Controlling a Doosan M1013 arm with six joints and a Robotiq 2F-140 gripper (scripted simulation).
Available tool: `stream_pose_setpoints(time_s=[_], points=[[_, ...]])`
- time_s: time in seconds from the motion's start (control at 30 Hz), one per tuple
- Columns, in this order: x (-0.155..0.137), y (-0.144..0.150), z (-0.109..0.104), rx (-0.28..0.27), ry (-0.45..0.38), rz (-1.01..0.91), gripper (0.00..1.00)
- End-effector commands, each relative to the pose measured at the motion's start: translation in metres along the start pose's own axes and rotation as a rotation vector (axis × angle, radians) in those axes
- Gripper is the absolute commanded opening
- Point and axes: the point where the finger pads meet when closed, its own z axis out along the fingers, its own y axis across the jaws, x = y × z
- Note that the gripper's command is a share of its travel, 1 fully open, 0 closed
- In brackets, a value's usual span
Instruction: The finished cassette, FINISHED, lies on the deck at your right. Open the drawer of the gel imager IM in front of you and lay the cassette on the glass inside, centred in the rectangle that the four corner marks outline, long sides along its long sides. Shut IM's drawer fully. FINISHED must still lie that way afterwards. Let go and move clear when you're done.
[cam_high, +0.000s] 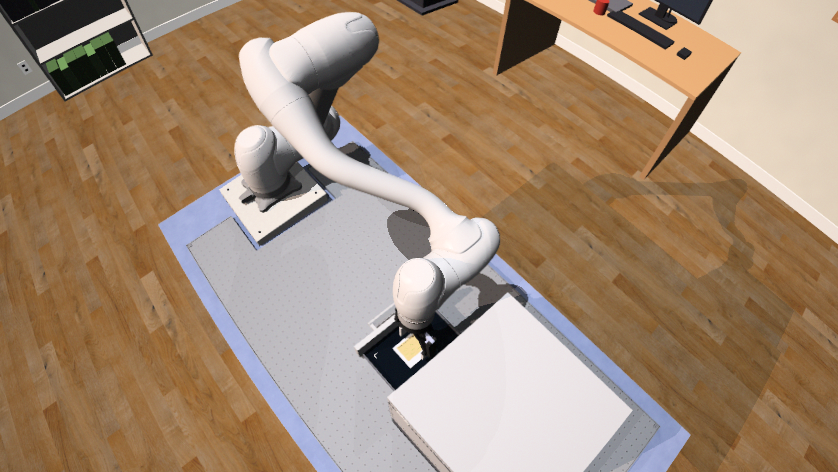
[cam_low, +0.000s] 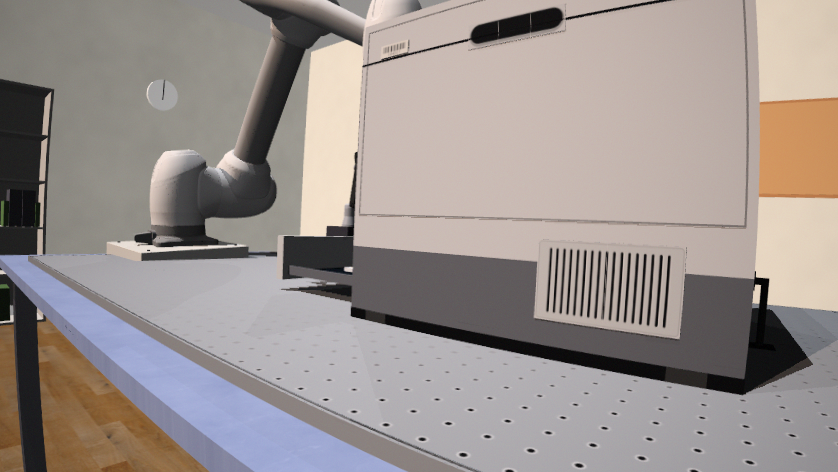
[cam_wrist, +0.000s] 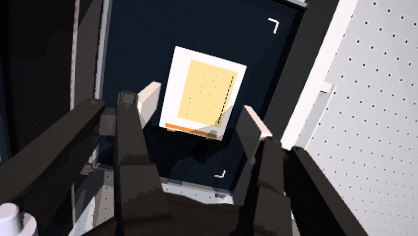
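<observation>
The cassette FINISHED (cam_wrist: 204, 93) (cam_high: 404, 351), white with a yellow gel window and an orange strip at one end, lies flat on the dark glass (cam_wrist: 150, 60) of the imager's pulled-out drawer. It also shows in the overhead view (cam_high: 409, 350). Two white corner marks (cam_wrist: 273, 25) (cam_wrist: 220, 174) show on the glass beyond and before it. My gripper (cam_wrist: 200, 106) is open and hangs above the cassette, pads clear of its sides and raised off it. In the side view the drawer (cam_low: 316, 256) sticks out of the imager IM (cam_low: 554, 175).
The imager's white housing (cam_high: 507, 386) stands just beyond the drawer. The perforated deck (cam_wrist: 380, 125) lies to the right of the drawer. The drawer's front rail (cam_high: 375, 328) is under the wrist. The arm's base (cam_high: 272, 196) sits at the deck's far end.
</observation>
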Motion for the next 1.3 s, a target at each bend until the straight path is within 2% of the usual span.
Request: stream_pose_setpoints(time_s=[0.0,1.0,1.27], points=[[0.0,0.0,-0.004,0.0,0.0,0.0,0.62],[0.0,0.0,-0.038,0.0,0.0,0.0,0.62],[0.0,0.002,-0.04,0.0,0.0,0.0,0.62]])
